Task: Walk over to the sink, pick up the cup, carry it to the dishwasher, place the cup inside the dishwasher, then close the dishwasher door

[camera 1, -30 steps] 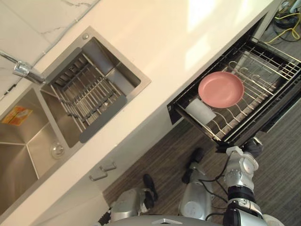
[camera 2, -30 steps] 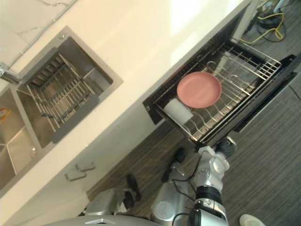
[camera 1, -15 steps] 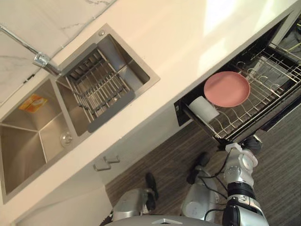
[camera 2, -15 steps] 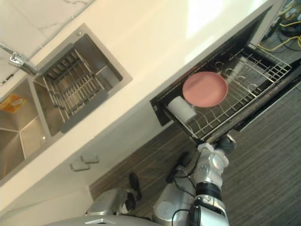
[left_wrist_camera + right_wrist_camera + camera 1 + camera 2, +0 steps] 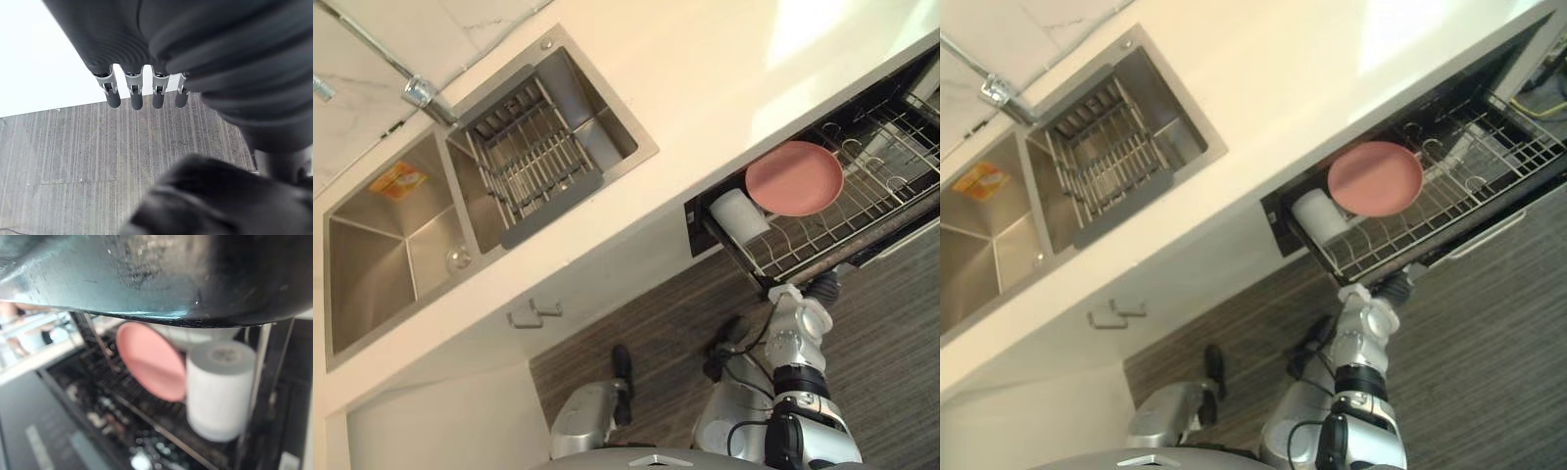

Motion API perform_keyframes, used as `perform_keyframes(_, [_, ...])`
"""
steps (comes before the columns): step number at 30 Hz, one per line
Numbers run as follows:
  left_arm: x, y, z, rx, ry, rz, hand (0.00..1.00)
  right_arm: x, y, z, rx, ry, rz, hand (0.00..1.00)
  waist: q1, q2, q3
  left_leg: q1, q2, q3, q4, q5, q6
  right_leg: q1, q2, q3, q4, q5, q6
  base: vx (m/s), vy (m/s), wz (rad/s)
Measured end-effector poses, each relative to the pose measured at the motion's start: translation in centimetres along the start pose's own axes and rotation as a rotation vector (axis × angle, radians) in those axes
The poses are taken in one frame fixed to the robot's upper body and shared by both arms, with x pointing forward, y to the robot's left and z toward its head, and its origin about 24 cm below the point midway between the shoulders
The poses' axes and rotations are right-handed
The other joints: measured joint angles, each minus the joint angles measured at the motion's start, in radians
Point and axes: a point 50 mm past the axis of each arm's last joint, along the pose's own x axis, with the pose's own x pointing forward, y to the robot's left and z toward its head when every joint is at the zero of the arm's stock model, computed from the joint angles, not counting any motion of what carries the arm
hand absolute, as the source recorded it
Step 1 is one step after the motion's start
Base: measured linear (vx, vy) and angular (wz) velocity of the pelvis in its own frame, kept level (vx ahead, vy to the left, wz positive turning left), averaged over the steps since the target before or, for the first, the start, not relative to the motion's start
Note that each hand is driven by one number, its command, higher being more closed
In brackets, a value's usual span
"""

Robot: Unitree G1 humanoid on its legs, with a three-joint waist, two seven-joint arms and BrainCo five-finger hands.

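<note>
- The white cup (image 5: 739, 215) is in the open dishwasher (image 5: 698, 223), at the left end of its wire rack (image 5: 891, 166), well apart from the sink (image 5: 372, 245).
- A pink plate (image 5: 795, 178) sits in the same rack just right of the cup. In the right wrist view the two look as if they are touching, the plate's edge right beside the cup.
- The dishwasher door (image 5: 871, 235) is not closed. Its dark edge runs along the near side of the rack.
- The right hand (image 5: 822, 287) is at the near edge of the door, below the cup. Its fingers are hidden there, so I cannot tell whether they are spread or curled.
- The left hand (image 5: 137, 98) hangs over the striped floor (image 5: 646, 323) with its fingers straight in a loose row, holding nothing.
- The sink is set into the pale tabletop (image 5: 705, 88) on the left and has two steel basins.
- A drain rack (image 5: 533, 162) with a dark near edge fills the right basin.
- The left basin has a round drain (image 5: 458, 258) and a yellow sticker (image 5: 396, 180) on its far wall.
- A chrome faucet (image 5: 416, 93) stands at the far side of the sink, between the basins.
- Two small cabinet handles (image 5: 536, 313) show on the white front below the sink.
</note>
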Motion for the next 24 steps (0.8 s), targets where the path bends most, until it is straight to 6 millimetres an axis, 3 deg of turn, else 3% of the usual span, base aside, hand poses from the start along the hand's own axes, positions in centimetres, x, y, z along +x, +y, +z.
perform_keyframes(1, [0.0, 0.1, 0.3, 0.006, -0.007, 0.003, 0.00, 0.0, 0.4, 0.1, 0.012, -0.001, -0.003, 1.00, 0.000, 0.003, 0.007, -0.012, 0.013, -0.002, -0.002, 0.016, -0.011, -0.047, -0.025, 0.103, 0.194, -0.066, -0.049, -0.04, -0.133, 0.63])
perform_keyframes(2, [-0.1, 0.3, 0.5, 0.015, -0.015, 0.008, 0.00, -0.2, 0.7, -0.2, 0.049, 0.003, -0.022, 1.00, -0.009, -0.011, 0.017, 0.004, 0.005, -0.001, -0.025, 0.051, -0.038, -0.028, -0.034, 0.159, 0.201, -0.145, -0.010, -0.03, -0.167, 0.67])
perform_keyframes(4, [0.0, 0.0, 0.3, 0.012, -0.008, -0.001, 0.00, -0.1, 2.7, 0.2, 0.087, 0.006, -0.018, 1.00, 0.004, -0.008, 0.026, 0.000, 0.012, 0.000, -0.049, 0.126, -0.026, -0.034, -0.028, 0.129, 0.198, -0.149, -0.006, -0.06, -0.109, 0.16])
perform_keyframes(5, [-0.1, 0.1, 0.3, 0.012, -0.005, 0.003, 0.00, -0.1, 4.6, 0.4, 0.062, 0.025, 0.075, 1.00, 0.006, -0.020, 0.036, -0.006, 0.014, 0.003, -0.048, 0.142, -0.032, -0.039, -0.033, 0.111, 0.199, -0.150, -0.008, -0.11, -0.040, -0.20])
perform_keyframes(6, [-0.1, 0.1, 0.4, 0.013, -0.007, 0.001, 0.00, 0.0, 5.3, 0.5, 0.029, 0.037, 0.114, 1.00, 0.010, -0.020, 0.037, -0.013, 0.016, 0.007, -0.045, 0.139, -0.031, -0.040, -0.035, 0.096, 0.193, -0.149, -0.006, -0.16, -0.082, -0.26])
perform_keyframes(7, [0.0, -0.1, 0.8, 0.019, -0.016, -0.004, 0.00, 0.1, 6.3, 0.7, -0.037, 0.055, 0.189, 1.00, 0.023, -0.008, 0.035, -0.047, 0.039, 0.019, -0.030, 0.121, -0.049, -0.061, -0.051, 0.094, 0.286, -0.163, 0.007, -0.18, -0.128, 0.08])
perform_keyframes(8, [-0.2, 0.5, 1.4, 0.028, -0.032, 0.009, 0.00, 0.0, 7.0, 0.7, -0.077, 0.063, 0.217, 1.00, 0.020, -0.033, 0.043, -0.033, 0.008, 0.024, -0.041, 0.130, -0.055, -0.044, -0.066, 0.172, 0.319, -0.249, 0.000, -0.14, -0.145, 0.14])
perform_keyframes(9, [-0.1, 0.2, 1.4, 0.027, -0.034, 0.002, 0.00, 0.2, 7.7, 1.4, -0.091, 0.050, 0.231, 1.00, 0.021, -0.021, 0.044, -0.040, 0.011, 0.024, -0.050, 0.142, -0.057, -0.051, -0.057, 0.166, 0.312, -0.245, 0.011, -0.07, -0.090, 0.25])
perform_keyframes(10, [-0.1, 0.1, 1.1, 0.024, -0.023, -0.006, 0.00, 0.1, 9.3, 1.6, -0.116, 0.061, 0.275, 1.00, 0.023, -0.018, 0.042, -0.053, 0.014, 0.024, -0.062, 0.180, -0.032, -0.054, -0.051, 0.140, 0.293, -0.223, -0.003, -0.06, -0.036, 0.08])
perform_keyframes(11, [-0.2, 0.3, 1.0, 0.024, -0.018, -0.003, 0.00, -0.2, 10.1, 1.5, -0.156, 0.060, 0.308, 1.00, 0.024, -0.016, 0.040, -0.053, 0.012, 0.023, -0.068, 0.214, -0.038, -0.054, -0.056, 0.131, 0.300, -0.226, -0.005, -0.09, -0.024, 0.16])
perform_keyframes(13, [-0.2, 0.3, 1.2, 0.025, -0.025, -0.004, 0.00, -0.2, 10.9, 2.0, -0.178, 0.031, 0.333, 1.00, 0.033, -0.025, 0.046, -0.054, 0.011, 0.020, -0.067, 0.216, -0.043, -0.052, -0.058, 0.124, 0.302, -0.224, -0.003, -0.09, -0.018, 0.11])
perform_keyframes(14, [-0.2, 0.3, 1.2, 0.026, -0.028, -0.003, 0.00, -0.3, 12.2, 3.0, -0.181, 0.001, 0.369, 1.00, 0.036, -0.029, 0.050, -0.060, 0.010, 0.019, -0.067, 0.208, -0.058, -0.051, -0.061, 0.110, 0.294, -0.222, 0.001, -0.08, 0.005, -0.02])
perform_keyframes(17, [-0.2, 0.5, 1.4, 0.030, -0.034, 0.001, 0.00, -1.1, 16.2, 5.4, -0.174, -0.077, 0.499, 1.00, 0.052, -0.030, 0.050, -0.080, 0.014, 0.014, -0.066, 0.207, -0.056, -0.044, -0.054, 0.081, 0.247, -0.195, 0.013, -0.09, 0.040, -0.05])
perform_keyframes(24, [-0.3, 0.8, 1.6, 0.044, -0.039, 0.003, 0.00, 0.8, 15.9, 7.1, -0.225, -0.110, 0.394, 1.00, 0.066, -0.035, 0.052, -0.103, 0.006, -0.025, -0.066, 0.208, -0.055, -0.019, -0.020, 0.070, 0.143, -0.128, 0.038, -0.09, 0.038, 0.01])
